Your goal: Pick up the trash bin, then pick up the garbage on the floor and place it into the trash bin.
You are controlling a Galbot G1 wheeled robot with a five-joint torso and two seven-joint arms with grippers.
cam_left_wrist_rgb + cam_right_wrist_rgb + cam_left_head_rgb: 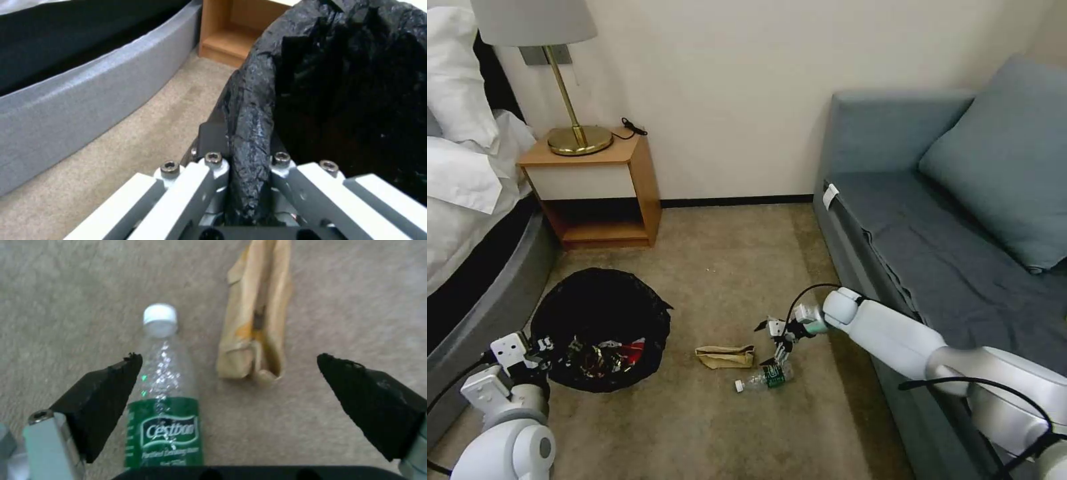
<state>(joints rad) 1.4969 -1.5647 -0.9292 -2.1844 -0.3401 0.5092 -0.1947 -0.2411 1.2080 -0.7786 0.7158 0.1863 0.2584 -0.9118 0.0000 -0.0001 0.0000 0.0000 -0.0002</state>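
Leftmost, the left gripper [242,186] was clamped on the bag-lined rim of the bin [602,327], which stood on the carpet [727,267] near the bed [467,267]. Inside lay shiny wrappers [602,359], one red-and-white; I could not count them. To its right, on the carpet, lay one brown paper bag [258,316] and one clear bottle [163,400], side by side. Above the bottle hung the right gripper [229,373], jaws wide apart, holding nothing.
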